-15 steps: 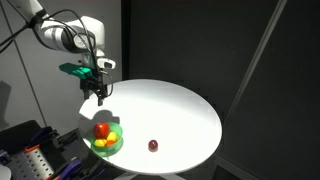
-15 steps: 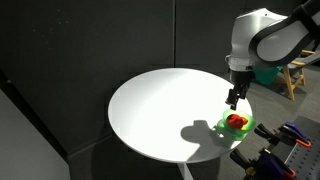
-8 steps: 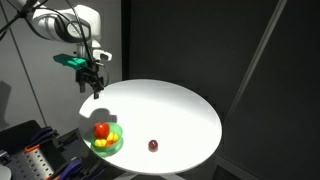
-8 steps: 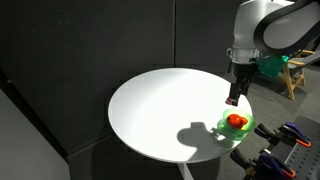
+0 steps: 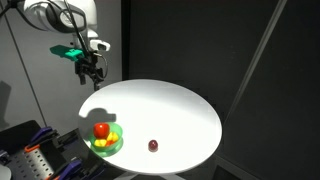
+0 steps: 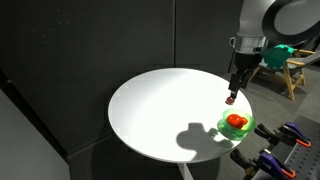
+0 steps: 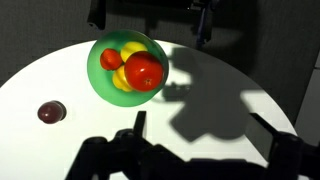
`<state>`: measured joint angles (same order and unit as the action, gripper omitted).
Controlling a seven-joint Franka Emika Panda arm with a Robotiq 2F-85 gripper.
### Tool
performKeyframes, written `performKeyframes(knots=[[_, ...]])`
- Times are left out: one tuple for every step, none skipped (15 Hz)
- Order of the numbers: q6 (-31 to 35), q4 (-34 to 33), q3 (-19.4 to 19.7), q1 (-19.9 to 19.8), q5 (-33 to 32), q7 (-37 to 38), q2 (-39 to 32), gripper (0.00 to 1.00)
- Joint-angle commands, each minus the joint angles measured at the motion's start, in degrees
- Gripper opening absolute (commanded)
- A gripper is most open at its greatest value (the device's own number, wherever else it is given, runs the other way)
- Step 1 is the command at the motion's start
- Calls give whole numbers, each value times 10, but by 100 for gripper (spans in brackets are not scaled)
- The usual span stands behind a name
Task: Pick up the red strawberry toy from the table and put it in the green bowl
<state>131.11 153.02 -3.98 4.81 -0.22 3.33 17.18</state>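
Note:
The green bowl (image 7: 96, 78) sits near the table edge and shows in both exterior views (image 5: 117, 142) (image 6: 222, 127). Inside it lie the red strawberry toy (image 7: 110, 60), a larger orange-red round fruit (image 7: 146, 71) and yellow pieces. In the exterior views the orange-red fruit (image 5: 101, 130) (image 6: 235, 121) is clear; the strawberry is too small to make out. My gripper (image 7: 200, 135) is open and empty. It hangs high above the table, above and beside the bowl (image 5: 92, 70) (image 6: 231, 98).
A dark maroon ball (image 7: 50, 111) (image 5: 153, 146) lies on the round white table (image 5: 170, 110) (image 6: 160, 110), apart from the bowl. Dark curtains surround the table. Equipment stands below the table edge (image 6: 285, 140).
My gripper has risen well above the bowl and drawn away from it, still open. The bowl's contents and the maroon ball have not moved.

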Motion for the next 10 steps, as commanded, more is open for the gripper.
performKeyframes(knots=[[7, 16, -4, -1, 16, 17, 41, 100], [8, 17, -4, -1, 19, 22, 45, 100], [10, 18, -5, -1, 21, 28, 50, 100], [12, 19, -7, -2, 22, 35, 55, 100], [14, 20, -8, -2, 22, 41, 59, 100], [16, 21, -9, -2, 21, 46, 63, 100], [17, 23, -10, -3, 21, 52, 67, 100], [18, 24, -11, -2, 21, 55, 71, 100], [19, 25, -12, -2, 21, 59, 75, 100], [20, 26, -12, -2, 22, 60, 79, 100]])
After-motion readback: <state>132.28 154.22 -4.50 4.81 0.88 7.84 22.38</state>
